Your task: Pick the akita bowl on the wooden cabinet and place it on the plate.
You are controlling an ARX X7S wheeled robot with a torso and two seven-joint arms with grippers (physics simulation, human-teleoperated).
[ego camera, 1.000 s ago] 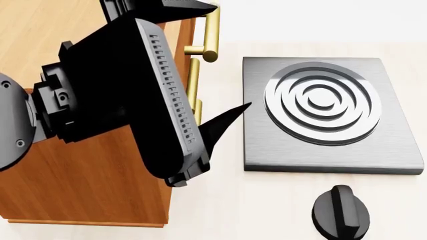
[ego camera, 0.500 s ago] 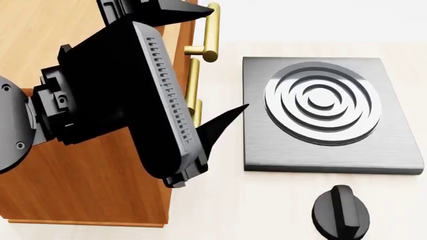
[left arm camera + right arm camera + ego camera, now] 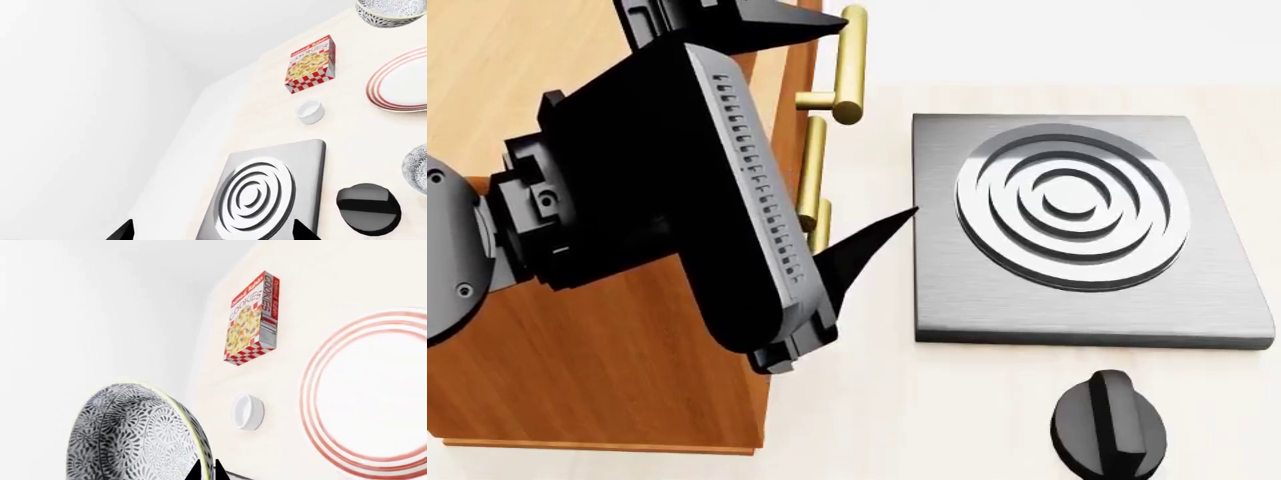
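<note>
In the right wrist view my right gripper point(image 3: 210, 471) is shut on the rim of the akita bowl point(image 3: 133, 435), which is white with a dense dark floral pattern. The red-ringed plate point(image 3: 373, 390) lies on the counter just beyond it. In the head view my left gripper point(image 3: 884, 112) stands open beside the wooden cabinet point(image 3: 587, 360), near its brass handles point(image 3: 847, 60), holding nothing. The left wrist view shows the plate point(image 3: 407, 80) and two patterned bowls, one point(image 3: 390, 12) past the plate and one point(image 3: 417, 170) near the knob. I cannot tell which of them is the held one.
A grey square stove point(image 3: 1174, 290) with a ringed burner lies right of the cabinet, and a black knob point(image 3: 1108, 425) sits in front of it. A small white cup point(image 3: 248, 411) and a cookies box point(image 3: 252, 320) stand on the counter near the plate.
The left arm has crept slightly left and down in the head view. Nothing else has visibly moved.
</note>
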